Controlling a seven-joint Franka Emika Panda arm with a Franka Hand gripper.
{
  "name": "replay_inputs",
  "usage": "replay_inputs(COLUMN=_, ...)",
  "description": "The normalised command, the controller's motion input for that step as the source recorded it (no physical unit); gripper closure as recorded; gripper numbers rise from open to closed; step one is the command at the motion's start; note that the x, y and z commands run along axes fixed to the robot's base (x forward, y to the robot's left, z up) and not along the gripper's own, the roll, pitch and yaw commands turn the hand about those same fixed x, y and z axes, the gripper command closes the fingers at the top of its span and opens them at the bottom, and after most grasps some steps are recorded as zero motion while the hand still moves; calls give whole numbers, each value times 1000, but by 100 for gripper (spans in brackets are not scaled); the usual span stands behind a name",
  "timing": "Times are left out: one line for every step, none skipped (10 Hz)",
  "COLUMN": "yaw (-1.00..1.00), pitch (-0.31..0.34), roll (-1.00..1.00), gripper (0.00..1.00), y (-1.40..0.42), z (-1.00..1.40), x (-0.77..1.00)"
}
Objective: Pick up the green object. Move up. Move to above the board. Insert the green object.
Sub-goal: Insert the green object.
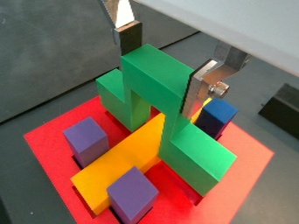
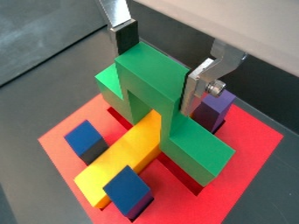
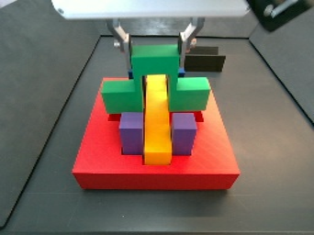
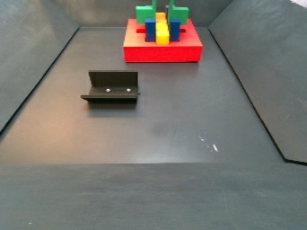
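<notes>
The green object (image 1: 152, 74) is held just above the red board (image 1: 47, 140), its raised centre bridging the long yellow bar (image 1: 122, 162) and its lower cubes down on either side. It also shows in the wrist view (image 2: 152, 74) and in both side views (image 3: 154, 62) (image 4: 162, 13). My gripper (image 1: 163, 66) is over the board, its two fingers against opposite sides of the raised centre cube, shut on it. It shows the same way in the wrist view (image 2: 162, 63) and from the side (image 3: 156, 41).
Purple blocks (image 1: 84, 136) and two blue blocks (image 1: 216, 114) sit on the board beside the bar. A small black block (image 3: 207, 61) lies behind the board. The fixture (image 4: 111, 87) stands on the dark floor, well away from the board (image 4: 162, 52).
</notes>
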Motion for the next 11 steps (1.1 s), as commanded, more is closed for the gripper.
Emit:
replay_inputs(yaw=0, pitch=0, roll=0, gripper=100, y=0, z=-437, x=26)
replay_inputs(yaw=0, pitch=0, roll=9, gripper=100, y=0, z=-349, x=77)
replay_inputs(yaw=0, pitch=6, roll=0, gripper=100, y=0, z=-223, x=103)
replay_inputs(yaw=0, pitch=33, roll=0, gripper=100, y=0, z=-69, x=83)
replay_inputs(yaw=0, pitch=51, roll=-4, gripper=100, y=23, z=0, x=103)
replay_inputs(yaw=0, pitch=50, roll=-44, gripper=100, y=26, z=0, x=60)
replay_inputs(yaw=0, pitch=50, roll=-61, gripper=100, y=71, z=0, x=114)
replay_inputs(yaw=0, pitch=53, roll=-34, gripper=100, y=74, z=0, x=180)
replay_inputs(yaw=0, pitch=51, roll=-4, gripper=100, y=0, z=-71, x=131)
replay_inputs(yaw=-46, pitch=63, roll=-13, gripper=100, y=0, z=-103, x=86)
replay_inputs(yaw=-183, pitch=106, roll=-33, gripper=100, y=0, z=-220, x=74)
